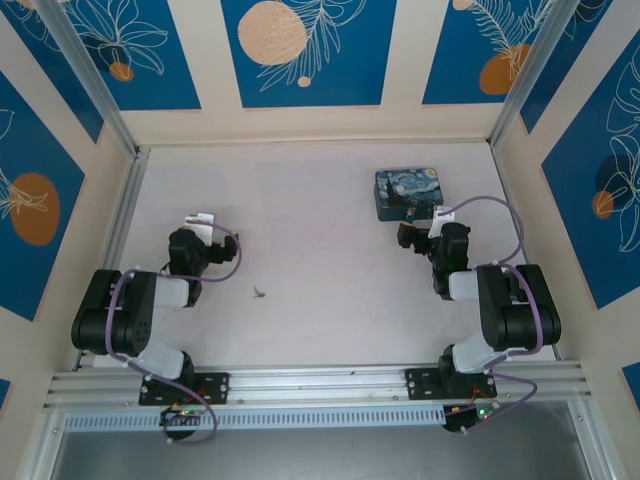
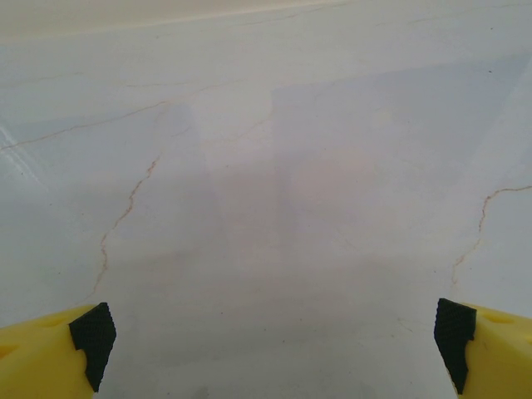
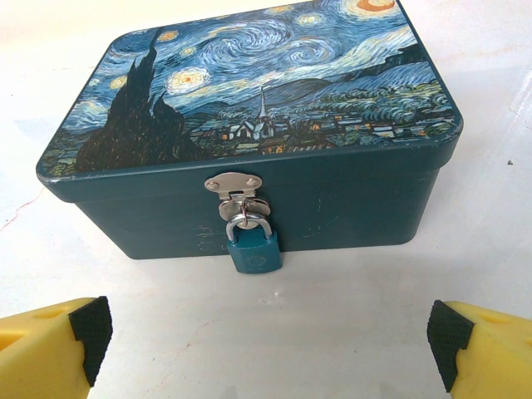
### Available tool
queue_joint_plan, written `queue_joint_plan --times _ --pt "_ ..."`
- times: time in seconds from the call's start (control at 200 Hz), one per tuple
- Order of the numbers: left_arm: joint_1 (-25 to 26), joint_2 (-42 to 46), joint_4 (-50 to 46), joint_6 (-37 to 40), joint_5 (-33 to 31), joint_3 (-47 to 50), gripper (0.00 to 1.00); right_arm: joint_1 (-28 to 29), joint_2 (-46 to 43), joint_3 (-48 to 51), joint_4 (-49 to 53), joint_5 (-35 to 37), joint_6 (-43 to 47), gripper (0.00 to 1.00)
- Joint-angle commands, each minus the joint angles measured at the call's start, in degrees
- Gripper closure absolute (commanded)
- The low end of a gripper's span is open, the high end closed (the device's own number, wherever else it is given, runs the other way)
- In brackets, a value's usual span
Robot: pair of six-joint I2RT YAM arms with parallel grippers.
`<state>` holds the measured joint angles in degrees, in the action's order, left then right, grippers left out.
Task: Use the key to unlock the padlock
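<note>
At the left gripper (image 2: pixel 274 341): spread to full width, gripping nothing, poised over bare table (image 2: pixel 274 166). At the right gripper (image 3: pixel 270 337): likewise fully spread, clasping nothing, aimed straight at the padlock (image 3: pixel 253 249). Hangs upright there from the hasp (image 3: pixel 235 184) on the front wall of the painted box (image 3: pixel 249 125), shackle up, long axis vertical, face toward the right wrist camera. Between the 2 grippers, nearer the left, touching neither, flat on the table: the key (image 1: pixel 260 292), too small to tell its long axis or heading.
</note>
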<state>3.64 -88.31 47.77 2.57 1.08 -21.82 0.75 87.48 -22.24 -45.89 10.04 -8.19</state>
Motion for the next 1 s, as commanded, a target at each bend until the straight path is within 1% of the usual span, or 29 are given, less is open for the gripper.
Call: queue_joint_plan --times 0.0,0.585,0.66,0.765,0.805,0.86,0.955,0.995 --pt "-0.44 0.17 0.35 0.51 0.5 -1.02 0.0 0.29 -0.15 -0.85 -1.93 0.24 1.63 0.01" --pt "-0.6 0.16 -0.26 0.43 0.63 -1.28 0.0 0.26 -0.21 -0.78 -1.99 0.22 1.54 0.01" --pt "-0.77 0.14 -0.38 0.33 0.76 -1.38 0.0 -0.6 -0.25 -1.06 -1.36 -1.5 1.17 0.01" --pt "-0.9 0.42 0.01 0.26 1.01 -1.0 0.0 -0.75 -0.83 -0.37 -2.43 -1.76 0.88 0.01" --pt "-0.83 0.62 -0.06 0.58 1.89 -1.0 0.0 -0.91 -2.8 -0.74 -0.38 -0.68 0.28 0.01" --pt "-0.63 1.73 -2.12 1.43 2.87 -1.74 0.0 -1.0 -6.27 -2.28 5.43 0.74 -0.29 0.01" --pt "-0.65 5.18 -9.46 0.91 1.65 -4.33 0.0 -1.02 -11.93 -5.2 15.0 2.53 -1.35 0.01" --pt "-0.6 6.33 -12.11 0.86 1.52 -5.3 0.0 -1.53 -13.69 -7.13 19.22 3.17 -4.2 0.01"
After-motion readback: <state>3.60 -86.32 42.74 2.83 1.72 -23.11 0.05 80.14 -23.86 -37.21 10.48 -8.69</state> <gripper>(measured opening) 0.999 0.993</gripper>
